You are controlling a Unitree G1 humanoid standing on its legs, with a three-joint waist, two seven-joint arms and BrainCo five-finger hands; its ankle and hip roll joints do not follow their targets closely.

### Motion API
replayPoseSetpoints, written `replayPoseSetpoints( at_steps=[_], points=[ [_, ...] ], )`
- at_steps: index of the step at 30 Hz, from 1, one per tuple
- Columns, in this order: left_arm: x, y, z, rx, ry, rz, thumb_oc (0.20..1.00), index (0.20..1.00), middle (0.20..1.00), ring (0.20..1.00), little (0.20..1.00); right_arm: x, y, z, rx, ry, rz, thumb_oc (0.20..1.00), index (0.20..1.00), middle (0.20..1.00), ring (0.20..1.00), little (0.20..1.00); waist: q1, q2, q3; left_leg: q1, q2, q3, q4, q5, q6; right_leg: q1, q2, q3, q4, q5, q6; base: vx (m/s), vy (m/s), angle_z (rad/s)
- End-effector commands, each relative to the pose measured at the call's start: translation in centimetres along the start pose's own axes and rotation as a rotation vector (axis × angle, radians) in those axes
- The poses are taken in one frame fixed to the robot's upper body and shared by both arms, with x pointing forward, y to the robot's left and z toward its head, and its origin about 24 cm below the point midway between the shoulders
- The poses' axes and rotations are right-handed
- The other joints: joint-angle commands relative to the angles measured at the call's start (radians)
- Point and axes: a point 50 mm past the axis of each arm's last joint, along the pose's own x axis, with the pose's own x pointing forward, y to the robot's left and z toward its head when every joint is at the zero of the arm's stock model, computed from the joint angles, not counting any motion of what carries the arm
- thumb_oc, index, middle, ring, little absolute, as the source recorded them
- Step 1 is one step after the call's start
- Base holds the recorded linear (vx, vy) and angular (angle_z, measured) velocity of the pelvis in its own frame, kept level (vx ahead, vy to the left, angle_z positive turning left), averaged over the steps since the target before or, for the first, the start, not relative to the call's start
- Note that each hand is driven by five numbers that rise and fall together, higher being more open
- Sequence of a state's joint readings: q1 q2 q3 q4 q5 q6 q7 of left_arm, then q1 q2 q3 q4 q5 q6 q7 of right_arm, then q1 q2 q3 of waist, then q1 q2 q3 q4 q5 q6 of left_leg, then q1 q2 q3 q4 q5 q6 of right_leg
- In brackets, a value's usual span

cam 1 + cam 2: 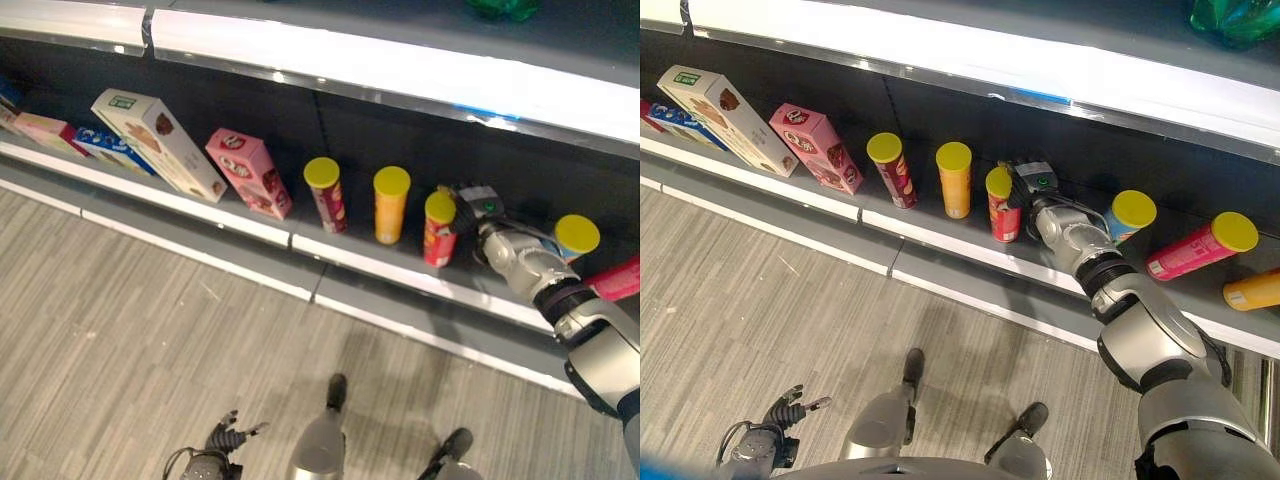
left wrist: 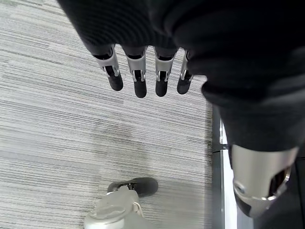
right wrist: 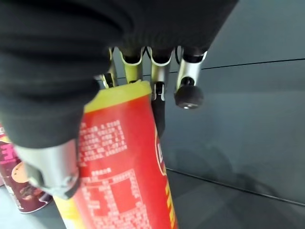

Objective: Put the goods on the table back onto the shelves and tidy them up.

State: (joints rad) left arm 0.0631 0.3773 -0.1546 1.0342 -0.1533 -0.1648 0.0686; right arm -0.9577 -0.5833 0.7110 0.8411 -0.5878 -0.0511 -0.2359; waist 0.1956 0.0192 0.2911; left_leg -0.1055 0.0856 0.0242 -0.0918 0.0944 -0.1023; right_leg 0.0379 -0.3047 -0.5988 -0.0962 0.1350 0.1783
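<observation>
- Left eye view: your right hand (image 1: 478, 212) reaches in to the lower shelf (image 1: 400, 268) and sits against the red can (image 1: 438, 230), which stands upright on the shelf just beside the yellow can (image 1: 390, 204). The reach makes sense as a placing move, since the red can continues the row that starts with the dark red can (image 1: 325, 194). Further along your left side, the pink box (image 1: 249, 173) and the white box (image 1: 158, 143) stand upright, so tidying is likely no longer owed there.
- Right eye view: beyond your right arm, a blue can (image 1: 1126, 217), a pink can (image 1: 1200, 246) and an orange can (image 1: 1252, 290) stand upright. Your left hand (image 1: 790, 410) hangs low over the floor (image 1: 760, 290), well away from the shelf.
- Left wrist view: the left hand's fingers (image 2: 139, 78) point straight down at the floor, spread loosely and holding nothing; it is idle because the work is on the other side.
- Right wrist view: the red can sits between thumb and fingers (image 3: 187, 90), with the thumb pressed on its side and the fingers wrapped behind its yellow lid. That clamp keeps it upright; I judge it is not yet let go.
</observation>
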Motion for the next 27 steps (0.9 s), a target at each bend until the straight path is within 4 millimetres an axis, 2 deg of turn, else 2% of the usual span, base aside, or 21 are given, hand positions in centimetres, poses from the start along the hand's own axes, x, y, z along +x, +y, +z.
replayPoseSetpoints(
  at_steps=[1,27],
  points=[
    [0.4,2.3,0.8,0.114,-0.017,0.028,1.0,1.0,1.0,1.0,1.0,1.3,-4.0,-1.0,-0.062,0.021,-0.113,0.2,0.2,0.2,0.2,0.2,0.033,-0.021,-0.007,-0.001,0.012,0.025,0.005,-0.076,-0.013,-0.021,-0.09,0.029,0.164,-0.058,0.063,0.0,0.0,0.0],
    [0.4,2.6,0.2,0.146,0.02,0.043,1.0,1.0,1.0,1.0,1.0,0.6,-2.5,-1.7,-0.052,0.045,-0.067,0.2,0.2,0.2,0.2,0.2,0.019,-0.025,-0.009,-0.003,0.011,0.025,0.005,-0.079,-0.013,-0.028,-0.093,0.033,0.165,-0.061,0.062,0.0,0.0,0.0]
  ],
)
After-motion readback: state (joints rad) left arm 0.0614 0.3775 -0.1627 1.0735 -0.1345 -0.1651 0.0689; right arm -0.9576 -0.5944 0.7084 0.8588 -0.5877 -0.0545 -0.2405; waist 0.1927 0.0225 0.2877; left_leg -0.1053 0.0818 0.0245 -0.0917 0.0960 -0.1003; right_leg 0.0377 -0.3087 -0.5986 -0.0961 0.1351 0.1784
